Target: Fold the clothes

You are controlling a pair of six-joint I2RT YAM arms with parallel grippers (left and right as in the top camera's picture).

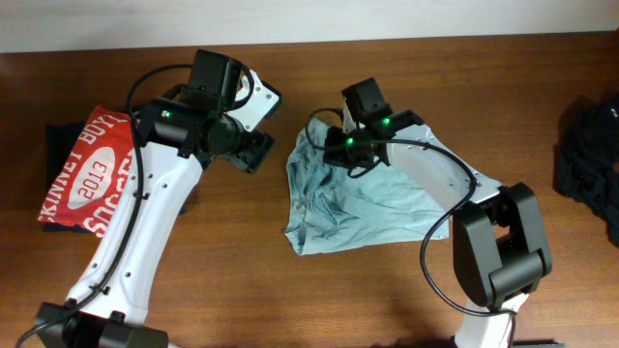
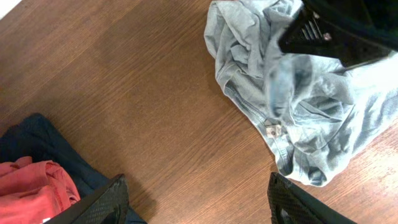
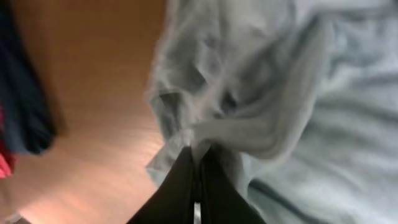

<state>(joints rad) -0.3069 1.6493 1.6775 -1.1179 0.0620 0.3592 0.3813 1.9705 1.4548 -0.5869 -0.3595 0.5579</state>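
The clothes, a pale grey-blue t-shirt (image 1: 372,203), lie crumpled on the wooden table (image 1: 242,280) at its middle. My right gripper (image 1: 336,150) is raised above the shirt's upper left part. In the right wrist view this gripper (image 3: 198,149) is shut, pinching a raised fold of the shirt (image 3: 323,124) between its black fingertips. My left gripper (image 1: 254,151) hovers just left of the shirt. The left wrist view shows it (image 2: 196,190) open over bare wood, with the shirt (image 2: 298,118) to the upper right, close to its right finger (image 2: 286,202).
A red t-shirt with white lettering (image 1: 92,174) lies on a dark navy garment (image 1: 60,130) at the left; both show in the left wrist view, red (image 2: 25,186) and navy (image 2: 37,140). A black garment (image 1: 590,145) sits at the right edge.
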